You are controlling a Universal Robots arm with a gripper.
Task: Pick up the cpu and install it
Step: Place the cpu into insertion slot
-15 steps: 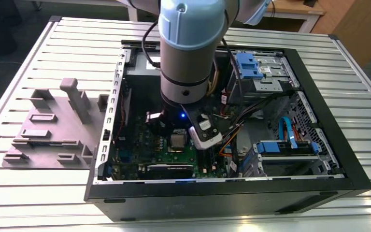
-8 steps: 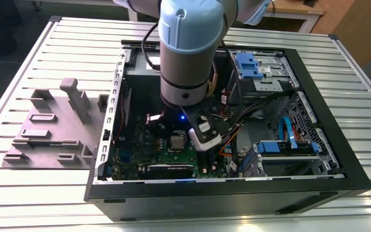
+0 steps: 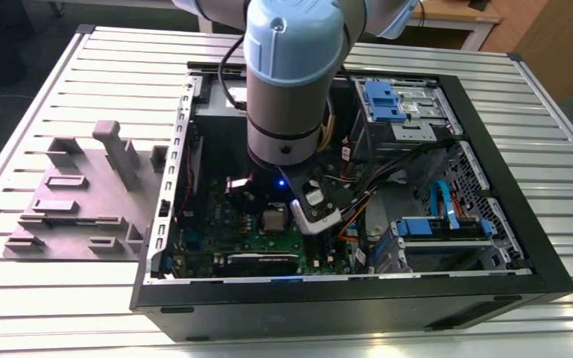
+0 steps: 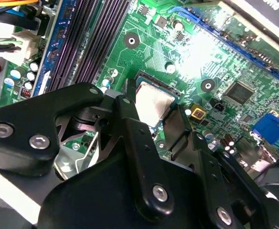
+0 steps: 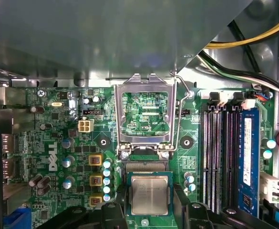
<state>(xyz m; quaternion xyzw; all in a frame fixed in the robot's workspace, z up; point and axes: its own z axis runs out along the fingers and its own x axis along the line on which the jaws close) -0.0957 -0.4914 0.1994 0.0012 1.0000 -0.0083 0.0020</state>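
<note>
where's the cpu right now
In both wrist views the cpu sits at the open socket on the green motherboard, just by the gripper, next to the raised metal frame.

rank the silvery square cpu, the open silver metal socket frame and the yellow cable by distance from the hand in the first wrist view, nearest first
1. Silvery square cpu: right at the hand.
2. Open silver metal socket frame: just beyond the cpu.
3. Yellow cable: farthest, out past the memory slots.
</note>
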